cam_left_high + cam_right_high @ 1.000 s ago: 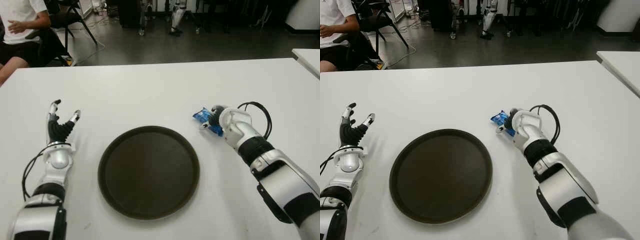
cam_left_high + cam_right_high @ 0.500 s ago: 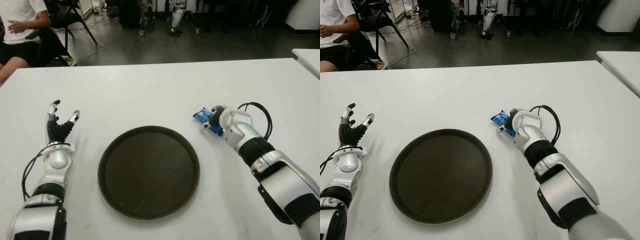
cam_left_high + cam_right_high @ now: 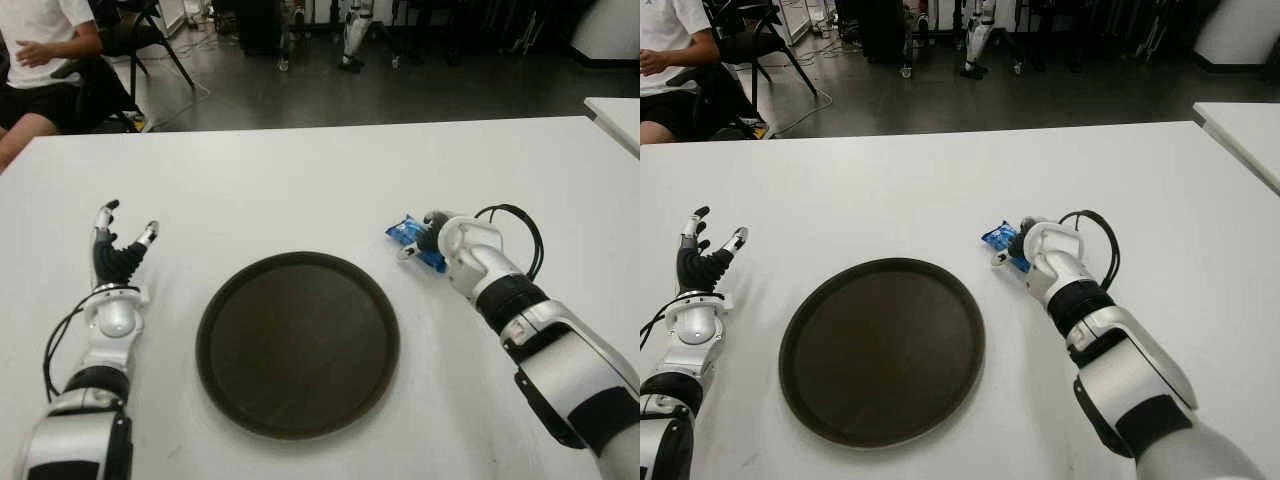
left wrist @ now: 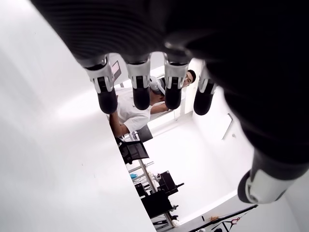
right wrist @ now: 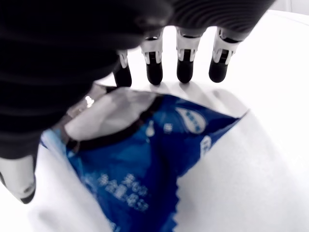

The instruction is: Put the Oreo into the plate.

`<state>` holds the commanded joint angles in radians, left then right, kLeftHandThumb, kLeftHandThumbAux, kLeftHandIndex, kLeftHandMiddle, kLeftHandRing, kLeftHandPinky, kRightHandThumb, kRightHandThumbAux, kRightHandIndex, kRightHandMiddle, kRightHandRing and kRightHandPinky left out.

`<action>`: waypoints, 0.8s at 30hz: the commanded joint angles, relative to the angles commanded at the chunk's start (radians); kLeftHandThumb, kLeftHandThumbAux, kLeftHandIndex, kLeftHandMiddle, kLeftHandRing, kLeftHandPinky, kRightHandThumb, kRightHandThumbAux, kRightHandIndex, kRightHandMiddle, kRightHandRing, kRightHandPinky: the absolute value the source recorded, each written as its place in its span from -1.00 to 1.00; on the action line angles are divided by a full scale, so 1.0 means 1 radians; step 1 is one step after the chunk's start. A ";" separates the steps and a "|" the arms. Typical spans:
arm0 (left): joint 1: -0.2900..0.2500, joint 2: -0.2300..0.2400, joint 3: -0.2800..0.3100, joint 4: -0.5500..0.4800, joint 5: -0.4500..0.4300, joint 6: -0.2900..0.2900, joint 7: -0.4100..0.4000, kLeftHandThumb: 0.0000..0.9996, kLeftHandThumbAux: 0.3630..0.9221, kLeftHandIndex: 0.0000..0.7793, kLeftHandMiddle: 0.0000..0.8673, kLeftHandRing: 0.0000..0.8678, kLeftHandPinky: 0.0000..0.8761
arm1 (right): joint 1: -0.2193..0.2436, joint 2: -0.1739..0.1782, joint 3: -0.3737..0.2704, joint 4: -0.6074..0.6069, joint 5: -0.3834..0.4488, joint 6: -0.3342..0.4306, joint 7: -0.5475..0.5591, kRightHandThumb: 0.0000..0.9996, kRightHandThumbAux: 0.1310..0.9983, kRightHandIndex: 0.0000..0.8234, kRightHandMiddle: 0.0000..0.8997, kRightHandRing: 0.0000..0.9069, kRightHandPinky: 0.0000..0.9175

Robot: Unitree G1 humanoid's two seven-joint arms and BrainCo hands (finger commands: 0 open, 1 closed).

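right hand (image 3: 436, 238): over Oreo packet (image 3: 411, 236), fingers extended, not yet closed
left hand (image 3: 118, 255): open, idle
tip: close fully before lifting toward plate (image 3: 297, 343)

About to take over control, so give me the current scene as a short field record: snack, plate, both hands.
Oreo pack: blue, lying on the white table, right of the plate, outside it
Plate: dark, round, nothing in it
Right hand: over the pack, fingers extended past it, not closed on it
Left hand: left of the plate, fingers spread, holding nothing
Task status: pack not yet lifted
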<state>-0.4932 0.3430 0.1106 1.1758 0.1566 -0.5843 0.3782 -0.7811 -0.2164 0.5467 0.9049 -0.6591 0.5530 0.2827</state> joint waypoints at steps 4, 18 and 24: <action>-0.001 -0.001 -0.001 0.002 0.001 0.001 0.001 -1.00 -0.19 -1.00 -1.00 -1.00 -1.00 | -0.004 -0.007 0.008 0.004 -0.003 -0.014 0.020 -1.00 -0.04 -0.80 -0.78 -0.90 -1.00; -0.002 -0.008 0.011 0.005 -0.013 -0.012 -0.001 -1.00 -0.02 -0.98 -0.98 -1.00 -1.00 | -0.007 -0.010 0.017 0.004 -0.006 -0.014 0.035 -1.00 0.03 -0.80 -0.77 -0.89 -1.00; -0.002 -0.014 0.018 0.004 -0.022 -0.019 -0.007 -1.00 0.04 -0.98 -0.98 -1.00 -1.00 | -0.004 -0.012 0.014 -0.007 -0.005 -0.009 0.034 -1.00 0.03 -0.79 -0.77 -0.88 -1.00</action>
<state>-0.4950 0.3293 0.1284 1.1797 0.1342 -0.6029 0.3709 -0.7847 -0.2284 0.5607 0.8979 -0.6645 0.5437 0.3164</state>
